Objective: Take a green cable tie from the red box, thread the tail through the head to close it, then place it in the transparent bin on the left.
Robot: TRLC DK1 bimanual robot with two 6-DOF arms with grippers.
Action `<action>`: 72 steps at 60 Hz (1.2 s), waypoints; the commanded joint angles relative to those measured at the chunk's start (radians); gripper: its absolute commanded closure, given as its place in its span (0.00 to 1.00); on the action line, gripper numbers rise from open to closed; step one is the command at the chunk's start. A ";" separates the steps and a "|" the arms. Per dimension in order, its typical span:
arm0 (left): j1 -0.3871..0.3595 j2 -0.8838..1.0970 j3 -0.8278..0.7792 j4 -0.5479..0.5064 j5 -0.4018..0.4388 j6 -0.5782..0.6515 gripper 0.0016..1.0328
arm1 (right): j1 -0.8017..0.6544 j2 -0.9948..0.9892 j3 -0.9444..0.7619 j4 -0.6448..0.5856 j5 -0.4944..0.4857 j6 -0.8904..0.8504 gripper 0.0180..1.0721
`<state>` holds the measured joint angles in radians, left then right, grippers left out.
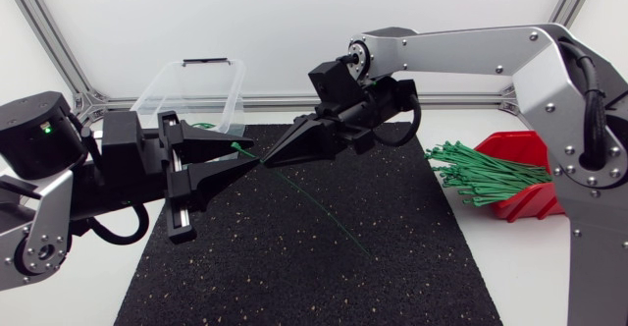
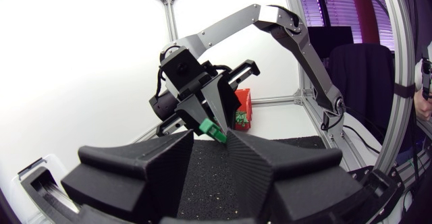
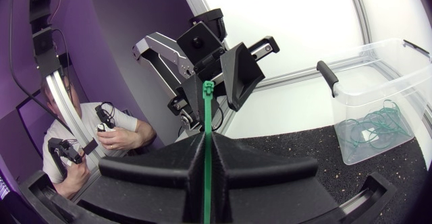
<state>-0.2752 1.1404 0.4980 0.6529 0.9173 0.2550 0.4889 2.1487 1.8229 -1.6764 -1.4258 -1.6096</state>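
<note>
Above the black mat point(image 1: 294, 257), my right gripper point(image 1: 270, 159) is shut on a green cable tie point(image 3: 206, 150). The strap runs up between its fingers to the tie's head point(image 3: 209, 87), and the thin tail point(image 1: 324, 213) hangs down toward the mat. My left gripper point(image 1: 250, 151) meets it tip to tip and stands slightly open, with the tie's head point(image 2: 213, 130) between its fingertips. The red box point(image 1: 525, 169) lies at the right with a bundle of green ties point(image 1: 481, 174) spilling out. The transparent bin point(image 1: 191, 90) stands at the back left.
Inside the bin point(image 3: 378, 109) lie several closed green ties point(image 3: 371, 126). The mat covers the table's middle, with white table around it. An aluminium frame point(image 1: 59, 41) runs along the back edge. Both arms are raised over the mat's far half.
</note>
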 commanded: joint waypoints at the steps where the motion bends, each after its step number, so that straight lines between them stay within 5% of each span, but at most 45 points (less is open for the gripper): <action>1: 0.011 0.018 -0.022 0.019 0.014 -0.014 0.76 | 0.000 -0.023 -0.027 -0.273 -0.009 -0.035 0.94; 33: 0.016 0.018 -0.016 0.037 0.015 -0.046 0.81 | 0.005 -0.021 -0.031 -0.272 -0.007 -0.041 0.94; 54: 0.013 0.009 -0.016 0.037 0.035 -0.074 0.66 | 0.007 -0.009 -0.020 -0.272 -0.009 -0.039 0.94; 72: 0.013 0.009 -0.009 0.036 0.031 -0.088 0.76 | 0.010 -0.006 -0.030 -0.272 -0.009 -0.046 0.94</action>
<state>-0.2684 1.1465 0.4976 0.6716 0.9409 0.1829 0.4896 2.1448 1.8172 -1.6764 -1.4326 -1.6245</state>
